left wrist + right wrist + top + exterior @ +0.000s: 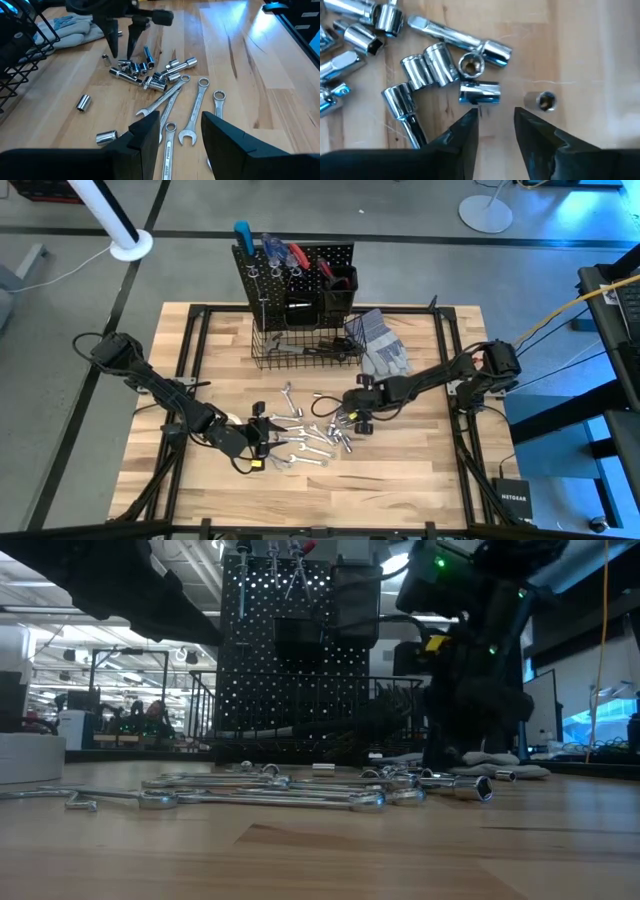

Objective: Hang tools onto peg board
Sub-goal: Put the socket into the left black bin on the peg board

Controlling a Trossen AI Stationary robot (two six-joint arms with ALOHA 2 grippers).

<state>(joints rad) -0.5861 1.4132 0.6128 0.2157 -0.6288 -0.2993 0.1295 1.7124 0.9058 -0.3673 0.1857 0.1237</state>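
Overhead, the peg board [295,275] stands upright at the far middle of the table [420,480], with screwdrivers [285,255] hung along its top, a black bin [338,288] on its face and a wire basket [305,345] at its foot. Grey gloves [383,345] lie just right of the basket. Loose wrenches [300,440] and sockets are scattered mid-table. The left gripper [262,438] sits at the left edge of this scatter; the right gripper [352,418] hangs over its right edge.

From table height, the wrenches [270,795] lie flat in a row before the peg board [290,640]. One arm's dark mass fills the right of this view; its fingertips are hard to make out.

Through the left wrist camera, the left gripper [181,135] shows its fingers apart and empty above open-ended wrenches [195,110]. Beyond, the right gripper [122,47] points down at a cluster of sockets [145,75], fingers slightly apart.

Through the right wrist camera, the right gripper [496,117] has its fingers apart, holding nothing, the tips just near a short socket [479,93] lying on its side. A smaller socket [543,101] lies apart to one side. Other pieces are cut off at the frame edge.
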